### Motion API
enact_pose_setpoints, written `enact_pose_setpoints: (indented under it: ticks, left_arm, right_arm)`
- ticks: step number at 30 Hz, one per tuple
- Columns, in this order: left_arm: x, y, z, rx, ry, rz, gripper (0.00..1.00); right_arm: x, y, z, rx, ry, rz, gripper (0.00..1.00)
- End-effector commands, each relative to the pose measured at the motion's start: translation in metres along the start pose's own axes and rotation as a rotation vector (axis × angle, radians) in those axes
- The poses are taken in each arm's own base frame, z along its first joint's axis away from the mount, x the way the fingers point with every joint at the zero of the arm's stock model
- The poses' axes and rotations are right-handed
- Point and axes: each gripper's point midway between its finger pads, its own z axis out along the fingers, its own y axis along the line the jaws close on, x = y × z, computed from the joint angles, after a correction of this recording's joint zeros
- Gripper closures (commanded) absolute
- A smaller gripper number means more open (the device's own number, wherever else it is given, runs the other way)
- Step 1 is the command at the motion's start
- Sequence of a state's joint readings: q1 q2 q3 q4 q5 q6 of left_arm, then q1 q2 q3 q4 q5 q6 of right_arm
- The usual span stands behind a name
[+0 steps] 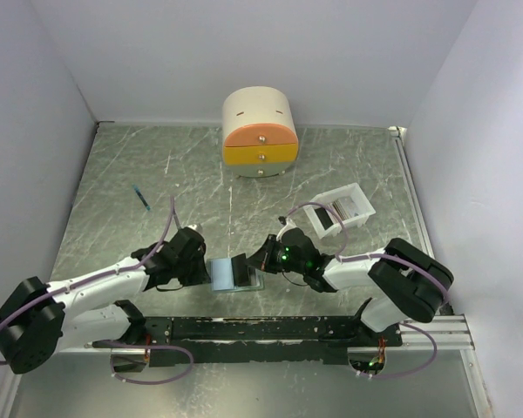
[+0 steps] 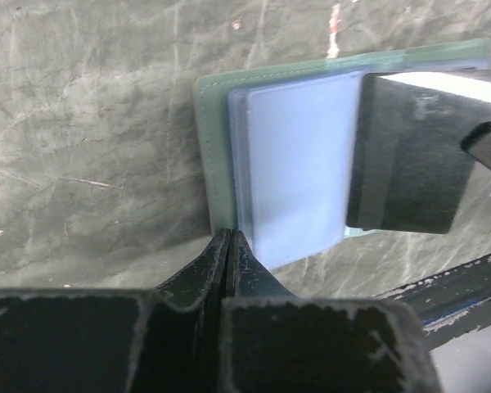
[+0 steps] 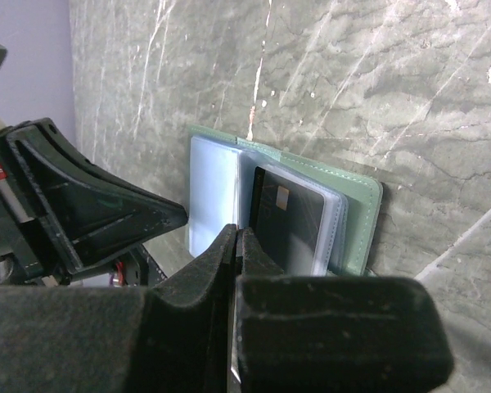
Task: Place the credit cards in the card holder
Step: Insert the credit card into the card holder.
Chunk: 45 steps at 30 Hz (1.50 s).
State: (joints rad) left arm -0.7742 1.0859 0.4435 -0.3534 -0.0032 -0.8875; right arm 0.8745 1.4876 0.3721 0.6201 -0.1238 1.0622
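The card holder [image 1: 225, 273] lies open on the table between my two grippers, green cover down and pale blue pockets [image 2: 299, 164] up. My left gripper [image 2: 229, 237] is shut, its tips at the near edge of the left pocket page. My right gripper [image 3: 237, 235] is shut on a dark credit card [image 2: 405, 155] that slants over the right half of the card holder. In the right wrist view a dark card face with a gold chip [image 3: 290, 217] rests against the right pockets just past my fingertips. More credit cards [image 1: 328, 219] sit in the white tray.
The white tray [image 1: 359, 193] stands at the right, behind my right arm. A round cream-and-orange drawer box [image 1: 260, 131] sits at the back centre. A small blue pen [image 1: 140, 197] lies at the left. Walls close in the table on three sides.
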Motion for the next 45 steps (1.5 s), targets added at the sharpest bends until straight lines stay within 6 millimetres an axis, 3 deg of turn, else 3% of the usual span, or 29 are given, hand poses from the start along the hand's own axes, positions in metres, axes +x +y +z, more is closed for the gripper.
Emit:
enact_pose_setpoints:
  ticks: [1,15,45]
  left_arm:
    - [0.008,0.009,0.006,-0.024,0.025,0.010,0.92]
    - [0.014,0.012,0.009,-0.015,0.030,-0.001,0.91]
    - [0.015,0.007,0.008,0.016,0.029,-0.004,0.92]
  right_arm:
    - [0.000,0.001,0.000,0.000,-0.006,0.004,1.00]
    - [0.003,-0.008,0.001,0.027,-0.007,0.030,1.00]
    - [0.009,-0.007,0.008,0.037,-0.008,0.044,1.00]
